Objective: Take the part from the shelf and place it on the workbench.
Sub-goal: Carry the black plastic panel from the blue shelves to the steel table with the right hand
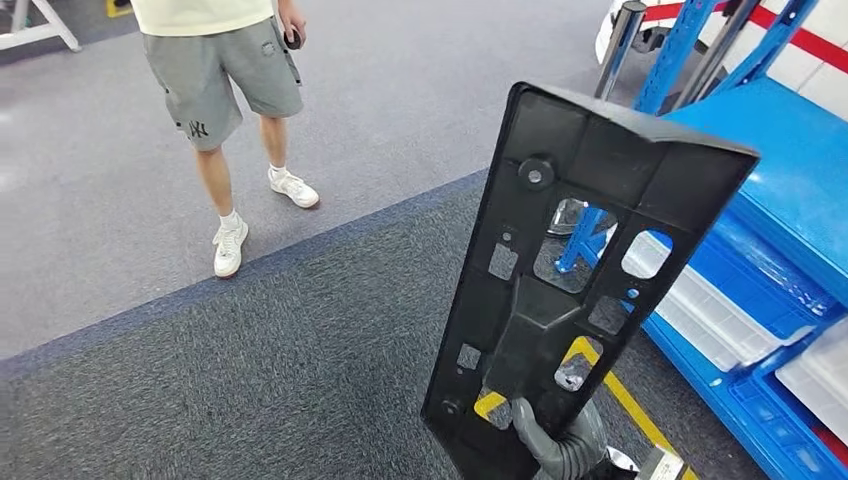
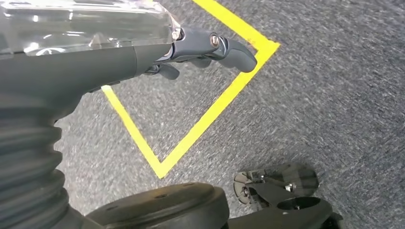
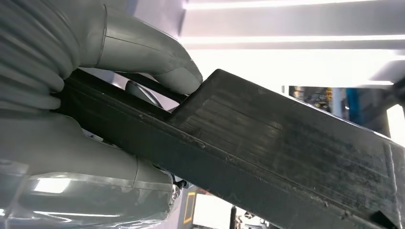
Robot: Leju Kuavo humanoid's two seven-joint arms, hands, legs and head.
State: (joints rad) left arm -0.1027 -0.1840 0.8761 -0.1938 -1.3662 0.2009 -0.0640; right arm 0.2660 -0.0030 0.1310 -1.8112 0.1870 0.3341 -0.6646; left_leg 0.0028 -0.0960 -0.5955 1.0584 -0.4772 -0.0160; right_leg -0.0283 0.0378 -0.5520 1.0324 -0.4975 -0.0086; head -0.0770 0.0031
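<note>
- The grey carpeted floor [image 1: 300, 350] spreads across the head view, a darker band nearer the robot and a paler one beyond; yellow tape lines [image 2: 200, 124] form a corner on it under the left arm.
- A blue shelf [image 1: 790, 200] stands along the right side of the floor, with pale trays [image 1: 720, 320] on its lower level.
- A person [image 1: 225, 90] in grey shorts and white shoes stands on the paler band, at the far left of the floor, well apart from the shelf.
- The part [image 1: 570, 280], a long black plastic panel pierced with cut-outs, is off the shelf and held in the air, nearly upright and leaning toward the shelf side, its top edge the farthest point from the robot.
- The right hand [image 1: 560, 440] grips the part at its lower end; in the right wrist view the thumb [image 3: 143, 47] presses one face and the other fingers [image 3: 71, 162] clamp the opposite face.
- The left hand [image 2: 191, 52] hangs over the floor with nothing in it; its fingers seem loosely extended, though most of them are hidden behind the cover.
</note>
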